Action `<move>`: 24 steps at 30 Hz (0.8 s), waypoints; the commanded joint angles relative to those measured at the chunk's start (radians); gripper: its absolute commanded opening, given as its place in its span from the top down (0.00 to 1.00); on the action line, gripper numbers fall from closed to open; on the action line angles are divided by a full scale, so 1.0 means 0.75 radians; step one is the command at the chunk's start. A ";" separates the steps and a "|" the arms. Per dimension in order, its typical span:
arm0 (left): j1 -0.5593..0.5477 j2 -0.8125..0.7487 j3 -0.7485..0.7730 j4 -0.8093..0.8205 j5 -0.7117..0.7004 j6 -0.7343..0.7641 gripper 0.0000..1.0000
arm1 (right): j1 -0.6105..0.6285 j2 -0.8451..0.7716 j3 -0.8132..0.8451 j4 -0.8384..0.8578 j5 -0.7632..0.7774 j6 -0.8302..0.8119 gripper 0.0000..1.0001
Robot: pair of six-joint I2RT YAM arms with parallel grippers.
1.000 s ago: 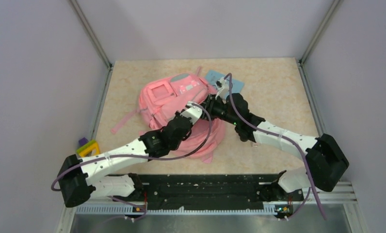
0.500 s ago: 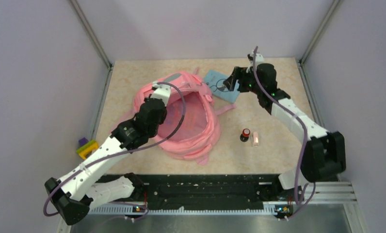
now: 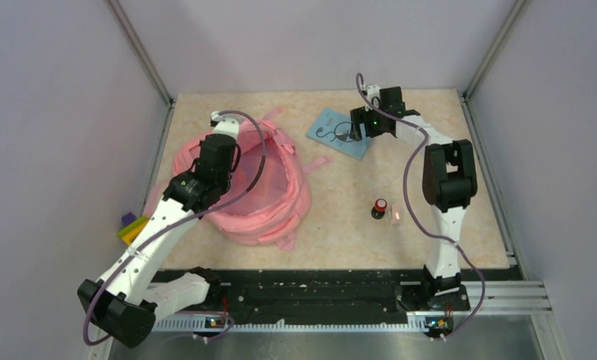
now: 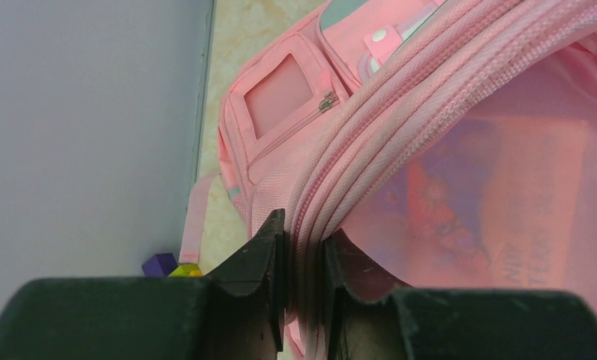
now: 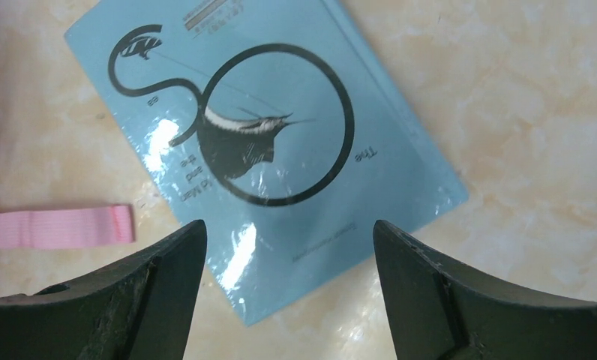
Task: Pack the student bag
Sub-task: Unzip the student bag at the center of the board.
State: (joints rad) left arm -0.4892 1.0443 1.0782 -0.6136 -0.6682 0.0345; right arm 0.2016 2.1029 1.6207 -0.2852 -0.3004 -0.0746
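Pink student bag [image 4: 280,112] in left pincer [image 4: 303,244]; book [image 4: 498,195] inside seen wrist-cam only.

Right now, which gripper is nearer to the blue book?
Right. The right gripper hangs open directly over the blue book; the left gripper is far away, shut on the student bag's zipper rim.

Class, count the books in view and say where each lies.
2. A blue book lies flat on the table beneath the open right fingers; what looks like a second book sits inside the pink bag. Others may be hidden there.
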 commanded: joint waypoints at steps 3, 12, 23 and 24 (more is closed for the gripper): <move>0.161 0.074 0.107 0.051 0.102 -0.116 1.00 | -0.013 0.178 0.293 -0.054 -0.034 -0.206 0.20; 0.188 0.149 0.096 0.055 0.340 -0.115 1.00 | -0.013 0.396 0.551 -0.170 -0.174 -0.324 0.19; 0.148 0.172 0.095 0.132 0.853 -0.172 0.86 | -0.014 0.400 0.506 -0.473 -0.478 -0.384 0.28; 0.135 0.174 0.102 0.124 0.840 -0.169 0.86 | -0.013 0.361 0.432 -0.466 -0.484 -0.379 0.30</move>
State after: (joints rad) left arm -0.3630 1.1564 1.1320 -0.6216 -0.1543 -0.0429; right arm 0.1978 2.4302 2.0609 -0.5083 -0.5663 -0.3447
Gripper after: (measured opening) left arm 0.223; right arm 0.727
